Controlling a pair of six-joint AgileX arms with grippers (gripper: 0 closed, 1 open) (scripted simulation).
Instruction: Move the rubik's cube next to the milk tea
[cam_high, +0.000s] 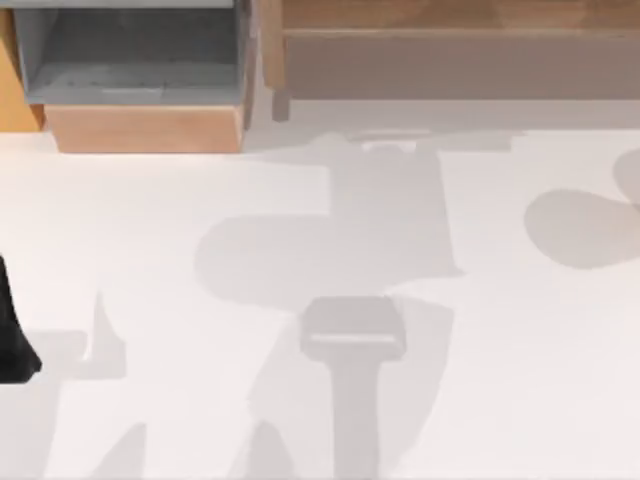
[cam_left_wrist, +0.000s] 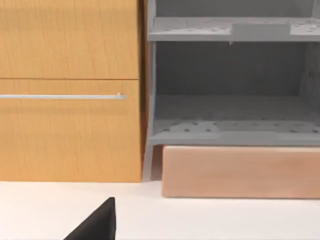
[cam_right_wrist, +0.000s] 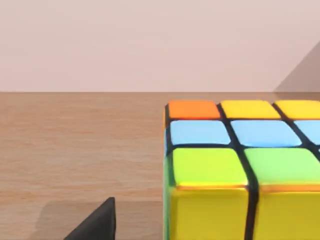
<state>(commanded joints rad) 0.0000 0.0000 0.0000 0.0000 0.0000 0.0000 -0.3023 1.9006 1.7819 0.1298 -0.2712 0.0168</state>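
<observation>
Up close in my right wrist view sits the small rubik's cube (cam_right_wrist: 240, 170) of three-by-three tiles split by dark grid lines; its top face shows an orange tile and two yellow ones in the far row, pale blue tiles in the middle row and yellow-green tiles in the near row, with a yellow side face below; it rests on a light brown wooden surface (cam_right_wrist: 75, 150) with a plain pinkish wall (cam_right_wrist: 150, 45) behind it; a dark wedge, one tip of my right jaws (cam_right_wrist: 97, 222), pokes in just beside the cube without touching it, and I cannot tell whether those jaws are wide or narrow.

My left arm sits at the left edge of the white worktop (cam_high: 200, 400) in the top view, where a black part of it (cam_high: 12, 335) shows; a dark tip of my left jaws (cam_left_wrist: 97, 222) shows in the left wrist view above the white surface, and again I cannot tell how wide they stand; beyond it stand an orange-brown wooden cabinet (cam_left_wrist: 70, 130) with a thin metal rail handle (cam_left_wrist: 60, 96) and, just beside it, a grey open shelf unit (cam_left_wrist: 230, 125) resting on a pale wooden block (cam_left_wrist: 240, 172).

In the top view the grey shelf unit and its wooden base lie at the far left of the worktop; a long brown wooden shelf (cam_high: 460, 40) runs along the far right; soft grey shadows spread over the middle of the white surface.
</observation>
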